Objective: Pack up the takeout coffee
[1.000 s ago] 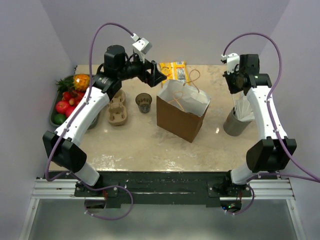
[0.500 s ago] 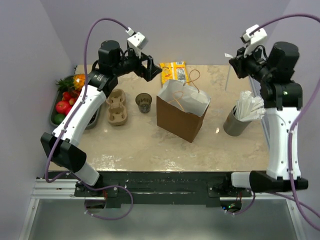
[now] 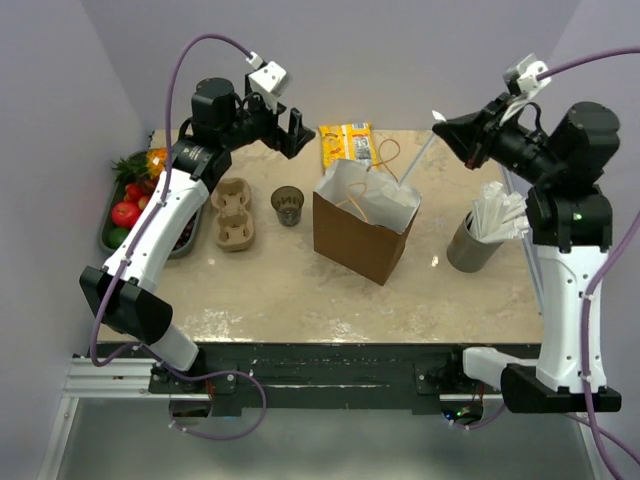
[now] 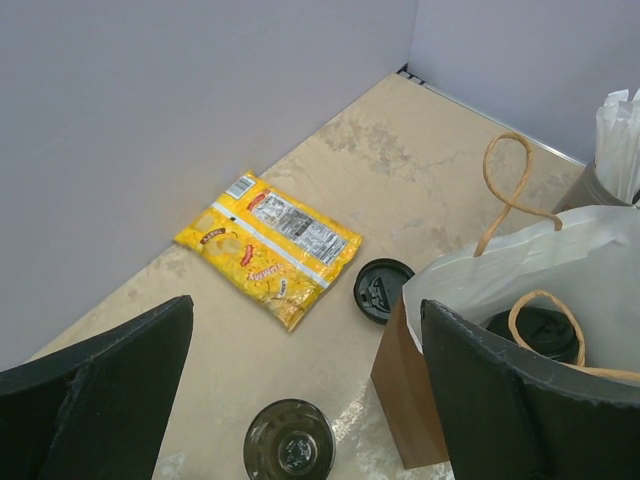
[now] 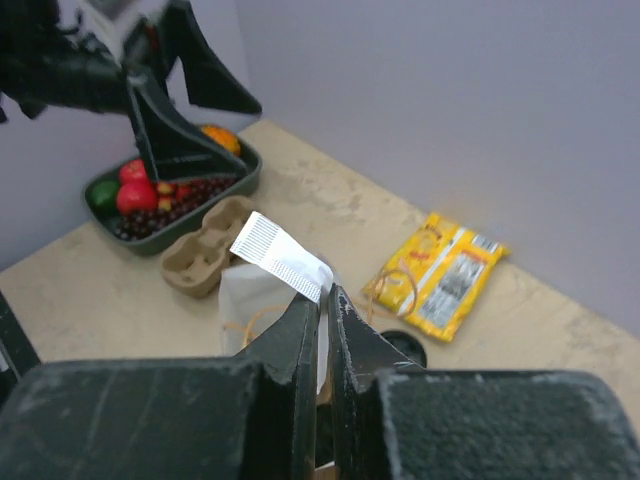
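Note:
A brown paper bag (image 3: 362, 225) with a white liner stands open mid-table. In the left wrist view a black-lidded coffee cup (image 4: 545, 330) sits inside the bag (image 4: 405, 400). A loose black lid (image 4: 383, 290) lies behind the bag. An empty dark cup (image 3: 287, 205) stands left of it. My right gripper (image 3: 455, 130) is shut on a paper-wrapped straw (image 3: 420, 158), held high above the bag's right rim; the wrapper (image 5: 280, 255) sticks out past the gripper's closed tips (image 5: 327, 295). My left gripper (image 3: 297, 133) is open and empty, high over the back of the table (image 4: 307, 310).
A grey cup of wrapped straws (image 3: 480, 235) stands at the right. A cardboard cup carrier (image 3: 233, 212) and a fruit tray (image 3: 125, 200) are at the left. A yellow snack bag (image 3: 348, 143) lies at the back.
My right gripper has lifted a straw from the straw cup and swung it up and left toward the bag. My left gripper has risen and drawn back left from the bag.

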Controlling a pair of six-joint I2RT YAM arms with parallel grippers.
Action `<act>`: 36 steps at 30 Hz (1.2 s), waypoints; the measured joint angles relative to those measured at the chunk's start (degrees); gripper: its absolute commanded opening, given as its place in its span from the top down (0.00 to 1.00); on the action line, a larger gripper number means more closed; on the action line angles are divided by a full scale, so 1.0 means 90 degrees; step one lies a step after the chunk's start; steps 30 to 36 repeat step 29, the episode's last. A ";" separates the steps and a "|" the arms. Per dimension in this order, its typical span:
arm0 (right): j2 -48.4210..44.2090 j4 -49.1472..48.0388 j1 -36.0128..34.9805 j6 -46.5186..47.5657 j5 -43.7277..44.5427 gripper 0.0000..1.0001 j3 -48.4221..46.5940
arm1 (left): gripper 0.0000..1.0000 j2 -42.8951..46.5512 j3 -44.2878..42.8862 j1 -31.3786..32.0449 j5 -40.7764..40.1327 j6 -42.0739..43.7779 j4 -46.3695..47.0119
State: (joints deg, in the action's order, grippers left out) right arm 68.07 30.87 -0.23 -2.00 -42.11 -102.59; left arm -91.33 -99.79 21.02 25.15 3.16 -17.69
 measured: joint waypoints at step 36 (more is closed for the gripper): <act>0.1557 -0.0206 -0.0010 -0.1020 0.3266 0.01 -0.0430 | 0.00 -0.0447 -0.0257 -0.0017 -0.1185 0.0461 -0.0095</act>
